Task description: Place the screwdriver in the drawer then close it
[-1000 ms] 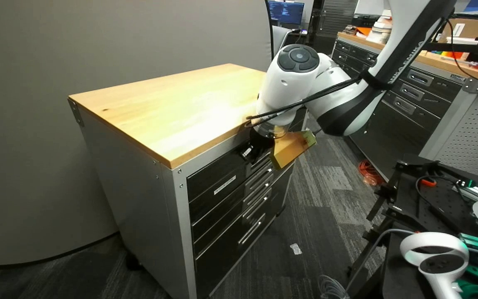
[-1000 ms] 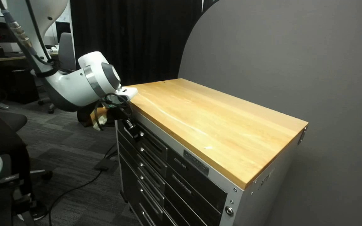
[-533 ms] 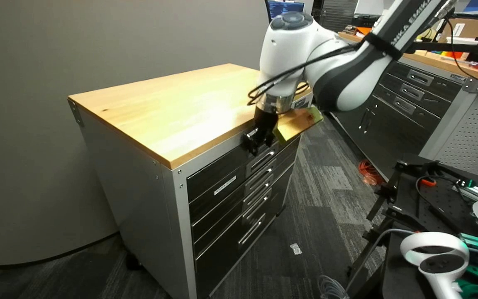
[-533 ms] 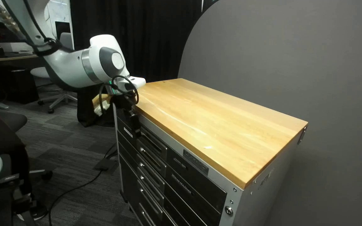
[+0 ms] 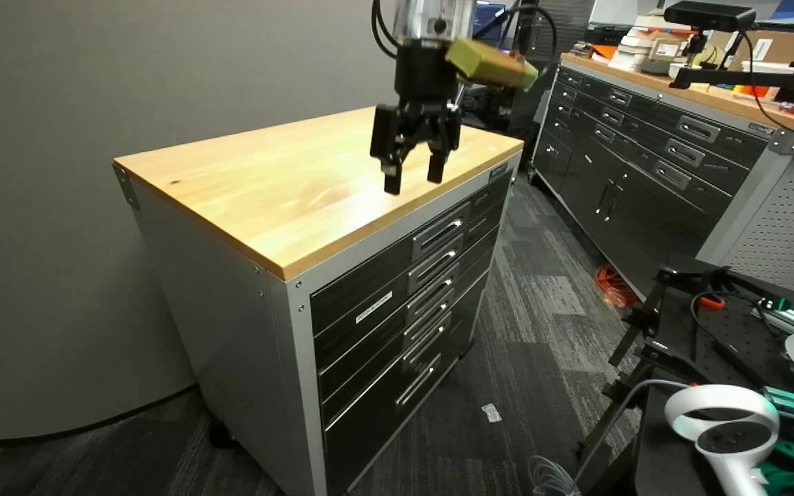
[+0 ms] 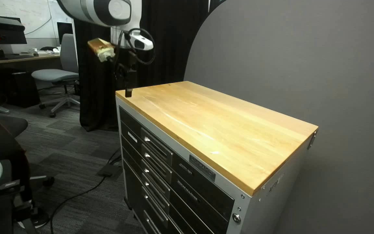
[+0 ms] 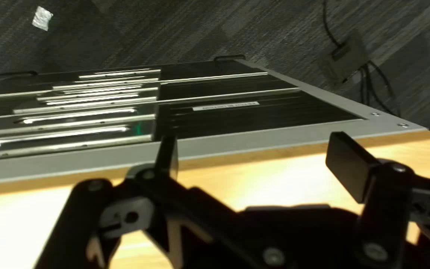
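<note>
The drawer [image 5: 355, 288] is the top one of the wood-topped cabinet, and its dark front sits flush in the frame. Its front [image 6: 203, 187] looks closed in both exterior views. Above the cabinet's front edge hangs my gripper [image 5: 413, 178], pointing down, its fingers well apart with nothing between them. In the wrist view, the gripper [image 7: 254, 145] frames the bright wooden top and the grey front rail, with the drawer's front [image 7: 237, 123] beyond. The screwdriver does not show in any view.
Lower drawers with silver handles [image 5: 431, 303] sit beneath the top one. The wooden top [image 6: 206, 123] ends at a sharp front edge under the gripper. A curved grey partition [image 6: 287, 65] stands behind the cabinet. A black cart [image 5: 686, 427] with a white controller stands in front.
My gripper has risen from the top drawer's handle to above the front edge of the wooden top. Its fingers have spread apart. The drawer has stayed closed.
</note>
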`<action>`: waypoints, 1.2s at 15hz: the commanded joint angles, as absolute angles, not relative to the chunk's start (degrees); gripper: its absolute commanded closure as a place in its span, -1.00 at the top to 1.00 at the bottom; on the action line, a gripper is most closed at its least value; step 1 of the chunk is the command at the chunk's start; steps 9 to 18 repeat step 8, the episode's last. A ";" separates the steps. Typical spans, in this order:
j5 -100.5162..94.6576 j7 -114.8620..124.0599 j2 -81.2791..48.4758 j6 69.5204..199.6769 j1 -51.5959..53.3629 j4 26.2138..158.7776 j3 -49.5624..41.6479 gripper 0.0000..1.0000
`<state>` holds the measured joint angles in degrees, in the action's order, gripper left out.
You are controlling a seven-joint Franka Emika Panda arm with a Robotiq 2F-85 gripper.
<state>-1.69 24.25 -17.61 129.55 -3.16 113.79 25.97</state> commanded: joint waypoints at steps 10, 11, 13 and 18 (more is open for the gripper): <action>-0.70 13.24 -16.16 104.07 8.11 89.08 11.30 1.00; -0.70 13.24 -16.16 104.07 8.11 89.08 11.30 1.00; -0.70 13.24 -16.16 104.07 8.11 89.08 11.30 1.00; -0.70 13.24 -16.16 104.07 8.11 89.08 11.30 1.00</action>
